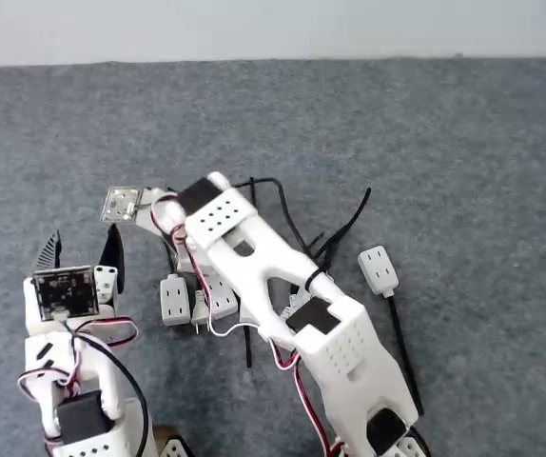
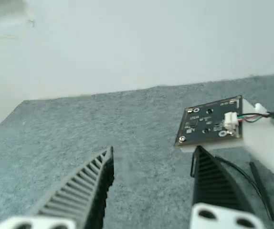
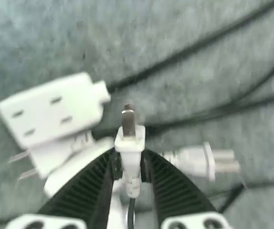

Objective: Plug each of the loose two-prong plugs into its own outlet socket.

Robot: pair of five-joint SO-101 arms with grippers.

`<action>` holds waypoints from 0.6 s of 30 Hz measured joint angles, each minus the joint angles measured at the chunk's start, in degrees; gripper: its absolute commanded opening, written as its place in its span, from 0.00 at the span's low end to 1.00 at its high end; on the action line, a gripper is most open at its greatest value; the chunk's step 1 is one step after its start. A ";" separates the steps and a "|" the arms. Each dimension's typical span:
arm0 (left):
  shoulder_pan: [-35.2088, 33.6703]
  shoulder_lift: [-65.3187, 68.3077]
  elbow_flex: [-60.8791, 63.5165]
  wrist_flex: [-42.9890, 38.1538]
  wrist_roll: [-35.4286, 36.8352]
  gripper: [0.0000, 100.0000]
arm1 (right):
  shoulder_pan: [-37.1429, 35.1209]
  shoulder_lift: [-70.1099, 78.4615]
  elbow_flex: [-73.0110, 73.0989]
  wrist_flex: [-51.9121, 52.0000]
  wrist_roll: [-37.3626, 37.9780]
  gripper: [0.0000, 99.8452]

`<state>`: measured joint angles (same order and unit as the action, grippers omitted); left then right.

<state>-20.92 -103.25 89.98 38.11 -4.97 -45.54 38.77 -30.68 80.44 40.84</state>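
The white two-prong plug (image 3: pixel 130 143) stands upright between the black fingers (image 3: pixel 87 186) of the right gripper (image 3: pixel 129 157), which is clamped on the plug's body. Its prongs point away from the wrist and its dark cord runs back between the jaws. Just past the prongs we see a white socket block (image 3: pixel 51 112) lying flat on the grey carpet (image 3: pixel 41 38) with its slots facing up, close to the held plug; we cannot tell whether the two touch. A second plug (image 3: pixel 44 160) lies partly under that block with its two prongs sticking out, and a third plug (image 3: pixel 199 161) lies on its side just beside the gripper's other finger. Black cords (image 3: pixel 194 47) cross the carpet beyond them. In the high view the right arm (image 1: pixel 282 286) stretches across the middle of the table. Two white blocks sit side by side against it, the outer block (image 1: pixel 175 298) and the inner block (image 1: pixel 221 297). A lone socket block (image 1: pixel 378 269) lies apart on the arm's other side. The left gripper (image 1: pixel 83 252) sits near the table's front corner, well apart from the plugs, its fingers part open. In its own wrist view the left gripper (image 2: pixel 152 152) frames bare carpet, with the right arm's camera board (image 2: pixel 211 125) just beyond one finger.
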 measured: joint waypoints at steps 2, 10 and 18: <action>0.00 -0.09 -0.35 -0.44 0.18 0.26 | 0.44 -1.67 -2.37 3.87 0.09 0.01; 0.18 -0.35 -0.26 -1.58 0.09 0.26 | 1.23 -14.07 -11.60 15.38 0.35 0.01; 7.38 -0.26 -7.38 0.62 0.09 0.26 | 1.23 -23.03 -12.13 20.04 0.44 0.01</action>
<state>-13.54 -103.52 82.59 38.73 -4.88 -44.31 15.74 -42.81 100.48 41.27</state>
